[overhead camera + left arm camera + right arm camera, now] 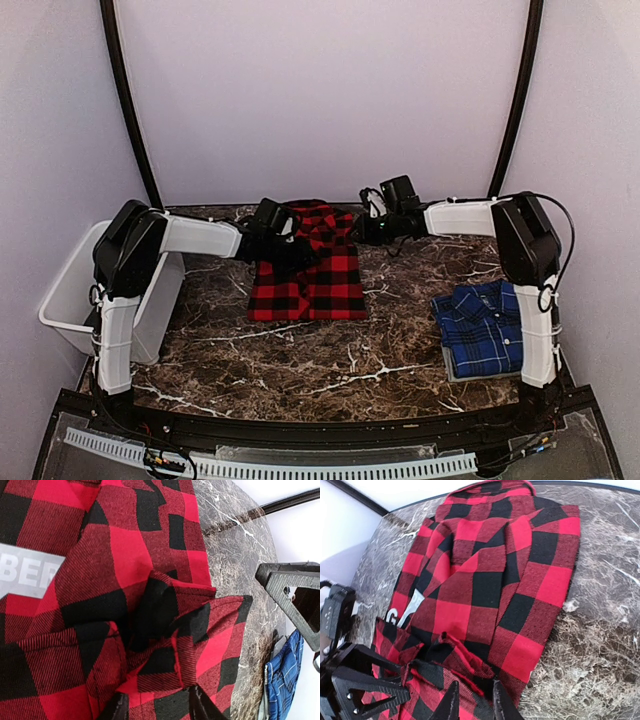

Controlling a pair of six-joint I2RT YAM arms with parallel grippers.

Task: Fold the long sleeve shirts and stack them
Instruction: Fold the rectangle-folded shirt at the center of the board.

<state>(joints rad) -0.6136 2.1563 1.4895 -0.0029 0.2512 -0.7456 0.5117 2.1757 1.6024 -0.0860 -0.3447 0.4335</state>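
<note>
Note the red-and-black shirt (305, 275) part-folded at the far middle of the table (300, 365), the blue plaid shirt (480, 325) folded at the near right. Read the left gripper (159, 705) as released — jaws wide over bunched cloth; cannot tell grip from release at the right gripper (476, 702), narrowly parted about a raised fold. Beware pulling away with fabric snagged: likely to drag the fold open.

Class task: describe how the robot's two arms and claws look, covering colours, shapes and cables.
The left arm and right arm have smooth white link shells joined by bulky black joint housings. Thin black cables loop beside the right arm's housing. The left claw and right claw are black, with pointed fingers built as hollow triangular frames.
</note>
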